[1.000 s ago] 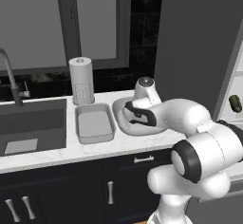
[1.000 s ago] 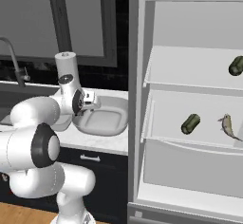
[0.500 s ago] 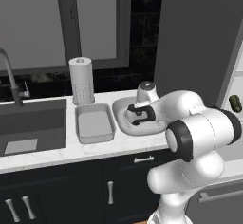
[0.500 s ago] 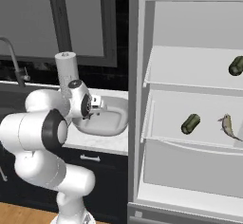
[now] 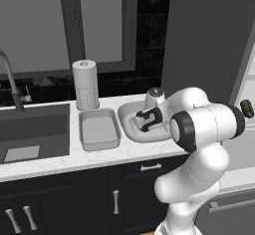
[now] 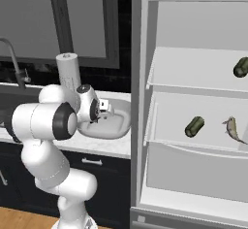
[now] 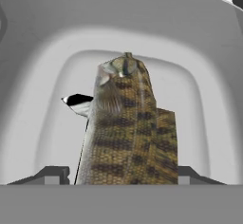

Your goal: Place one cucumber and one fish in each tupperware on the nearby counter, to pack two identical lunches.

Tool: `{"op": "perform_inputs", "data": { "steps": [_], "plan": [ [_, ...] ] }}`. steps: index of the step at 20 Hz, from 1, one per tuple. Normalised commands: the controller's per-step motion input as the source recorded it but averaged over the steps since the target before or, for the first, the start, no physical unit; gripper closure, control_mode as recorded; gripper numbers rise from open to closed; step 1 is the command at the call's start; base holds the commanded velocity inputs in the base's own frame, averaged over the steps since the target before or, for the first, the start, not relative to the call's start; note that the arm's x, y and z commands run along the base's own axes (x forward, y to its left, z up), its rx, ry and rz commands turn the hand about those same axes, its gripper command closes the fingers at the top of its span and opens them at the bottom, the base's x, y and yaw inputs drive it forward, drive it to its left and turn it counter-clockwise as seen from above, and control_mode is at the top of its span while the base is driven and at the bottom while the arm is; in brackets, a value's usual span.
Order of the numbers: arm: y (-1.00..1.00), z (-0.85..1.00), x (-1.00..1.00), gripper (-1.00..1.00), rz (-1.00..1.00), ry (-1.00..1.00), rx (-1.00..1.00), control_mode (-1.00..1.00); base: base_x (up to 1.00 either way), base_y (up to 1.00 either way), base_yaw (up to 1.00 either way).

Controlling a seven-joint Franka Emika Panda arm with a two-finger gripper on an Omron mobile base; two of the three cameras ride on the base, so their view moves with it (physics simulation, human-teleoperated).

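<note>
My gripper (image 5: 145,121) (image 6: 102,110) hangs low over the wider round-rimmed tupperware (image 5: 127,115) (image 6: 121,126) on the marble counter (image 5: 74,155). It is shut on a brown mottled fish (image 7: 124,128), which points down into the dish (image 7: 42,104) between the finger tips (image 7: 53,174). The narrow rectangular tupperware (image 5: 99,130) sits just left of the dish with nothing in it. In the open fridge, a cucumber (image 6: 194,126) and a second fish (image 6: 233,128) lie on the middle shelf. Another cucumber (image 6: 240,67) (image 5: 246,108) rests on the shelf above.
A paper towel roll (image 5: 85,84) (image 6: 68,70) stands behind the trays. The dark sink (image 5: 30,134) with its faucet (image 5: 12,82) lies to the left. The white fridge shelves (image 6: 193,145) are to the right of the counter.
The arm's elbow has swung round while the hand stayed over the round dish with the fish in it. The fridge items have not moved.
</note>
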Motion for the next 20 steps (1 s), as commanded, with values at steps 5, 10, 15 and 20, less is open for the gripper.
{"op": "perform_inputs", "data": {
  "steps": [5, 10, 15, 20],
  "plan": [
    [-0.05, -0.22, 0.17, 1.00, 0.00, 0.00, 0.00, -1.00, 0.00, 0.00, 0.00],
    [0.00, -0.15, 0.17, 1.00, 0.00, 0.00, 0.00, -1.00, 0.00, 0.00, 0.00],
    [0.00, -0.11, 0.09, 1.00, 0.00, 0.00, 0.00, -1.00, 0.00, 0.00, 0.00],
    [0.00, -0.11, 0.05, -1.00, 0.00, 0.00, 0.00, -1.00, 0.00, 0.00, 0.00]
  ]
}}
